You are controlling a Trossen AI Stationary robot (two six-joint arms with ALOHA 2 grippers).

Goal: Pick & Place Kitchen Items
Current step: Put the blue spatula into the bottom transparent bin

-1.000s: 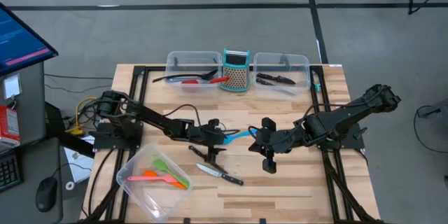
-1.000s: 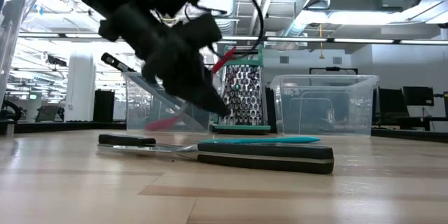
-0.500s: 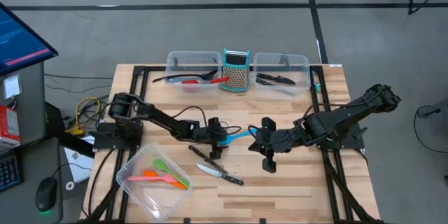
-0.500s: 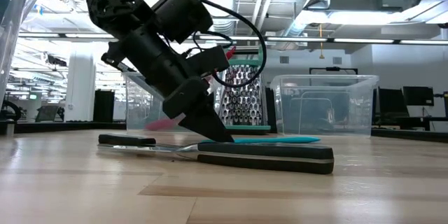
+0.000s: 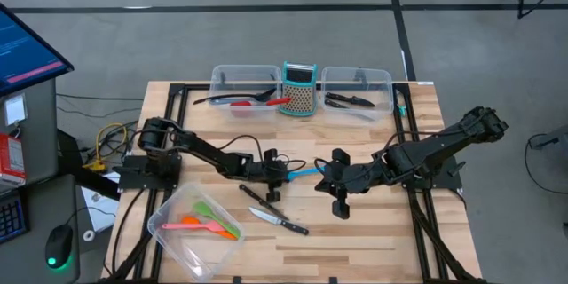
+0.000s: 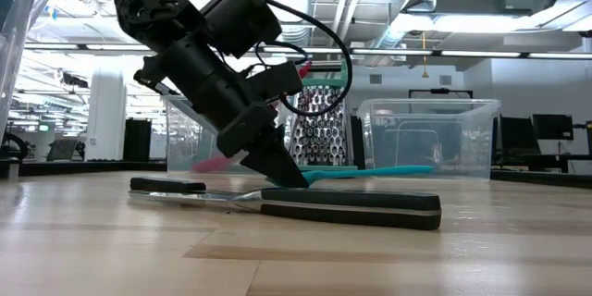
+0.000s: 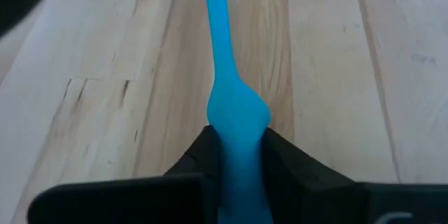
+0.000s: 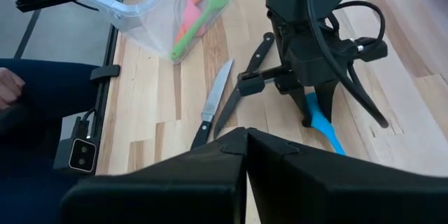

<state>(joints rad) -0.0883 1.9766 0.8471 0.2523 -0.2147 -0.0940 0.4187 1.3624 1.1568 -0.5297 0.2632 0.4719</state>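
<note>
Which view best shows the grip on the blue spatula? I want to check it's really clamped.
The left wrist view: the blue spatula sits squeezed in the left gripper. The low view shows its far end lifted off the table. The high view shows only a blue sliver; the right wrist view shows its end beside the gripper.
</note>
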